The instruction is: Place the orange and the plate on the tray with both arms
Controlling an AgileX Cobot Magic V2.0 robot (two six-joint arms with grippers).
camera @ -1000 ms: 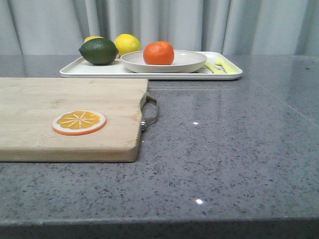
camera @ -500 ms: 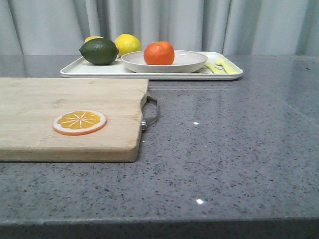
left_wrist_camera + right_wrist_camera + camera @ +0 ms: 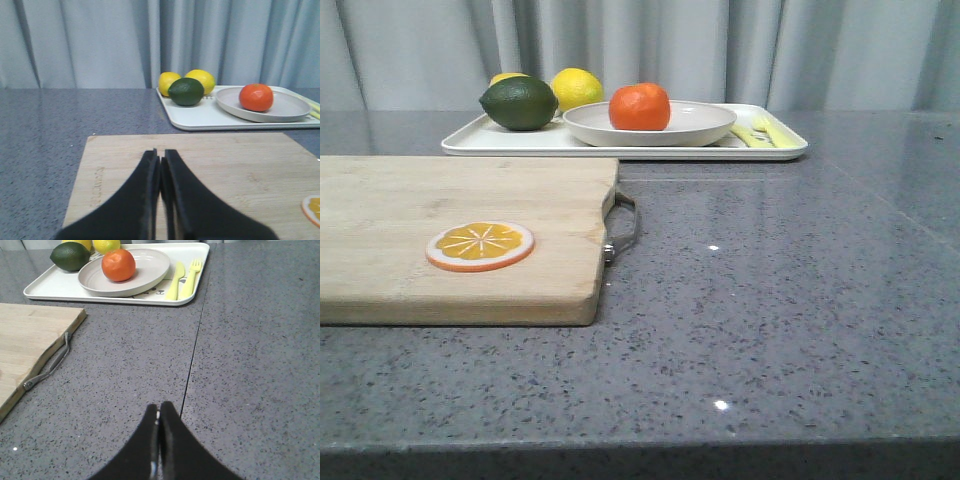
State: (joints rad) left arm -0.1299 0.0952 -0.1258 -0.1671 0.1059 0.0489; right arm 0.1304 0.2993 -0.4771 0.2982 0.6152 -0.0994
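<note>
Off-white plate holding the orange sits on the far tray, so with my left gripper and right gripper both closed and empty, I judge the task complete.

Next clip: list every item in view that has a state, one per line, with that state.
Whole bright-orange fruit: sitting in the plate, not gripped.
Off-white round plate: resting on the tray, holding the orange.
White rectangular tray: flat on the counter, loaded.
Dark green lime: on the tray.
Yellow lemons: on the tray behind the lime.
Orange slice disc: flat on the wooden cutting board.
Left gripper: shut, empty.
Right gripper: shut, empty.
</note>
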